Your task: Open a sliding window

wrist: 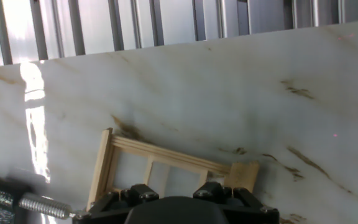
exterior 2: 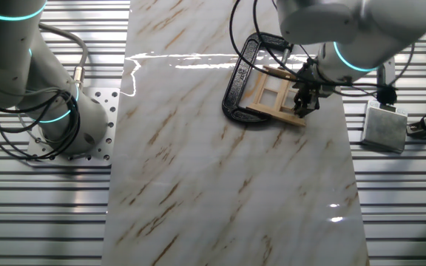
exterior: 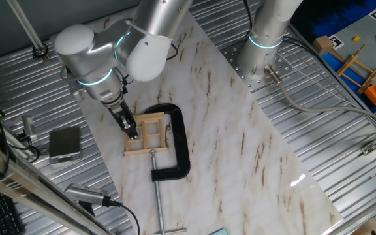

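Note:
The sliding window (exterior: 150, 134) is a small light wooden frame with thin crossbars. It lies flat on the marble board, and a black C-clamp (exterior: 177, 145) grips it edge to edge. It also shows in the other fixed view (exterior 2: 272, 94) and in the hand view (wrist: 160, 163). My gripper (exterior: 131, 128) points down at the window's left rail, at or just above the wood. In the other fixed view the gripper (exterior 2: 302, 105) is at the window's near right edge. In the hand view its black body hides the fingertips, and the two finger blocks stand apart.
The marble board (exterior: 240, 150) lies on a ribbed metal table. The clamp's screw handle (exterior: 160, 205) sticks out toward the front. A grey box (exterior: 64, 143) with cables sits left of the board. A second arm's base (exterior: 261, 55) and a toy rack (exterior: 361, 65) are at the back right.

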You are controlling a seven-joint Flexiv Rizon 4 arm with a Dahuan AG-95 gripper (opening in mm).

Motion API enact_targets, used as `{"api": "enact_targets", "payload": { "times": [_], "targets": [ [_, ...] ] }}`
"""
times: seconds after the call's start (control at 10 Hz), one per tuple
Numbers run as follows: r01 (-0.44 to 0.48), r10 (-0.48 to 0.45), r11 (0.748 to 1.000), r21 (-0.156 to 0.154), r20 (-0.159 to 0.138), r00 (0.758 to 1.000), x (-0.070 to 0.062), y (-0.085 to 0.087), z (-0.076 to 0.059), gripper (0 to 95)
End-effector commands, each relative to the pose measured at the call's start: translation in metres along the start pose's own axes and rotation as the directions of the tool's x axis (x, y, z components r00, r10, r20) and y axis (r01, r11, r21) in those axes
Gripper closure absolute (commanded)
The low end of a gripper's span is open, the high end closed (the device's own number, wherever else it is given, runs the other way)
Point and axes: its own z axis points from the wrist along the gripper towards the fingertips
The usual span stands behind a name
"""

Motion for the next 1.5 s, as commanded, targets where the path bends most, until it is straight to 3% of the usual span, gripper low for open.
{"api": "enact_targets", "payload": {
  "times": [0.1,1.5],
  "targets": [
    [-0.007,0.007,1.0,0.002,-0.001,1.0,0.0005,0.0004,0.0008,38.0],
    [-0.005,0.005,1.0,-0.014,-0.001,1.0,0.0013,0.0026,0.0072,38.0]
  ]
}}
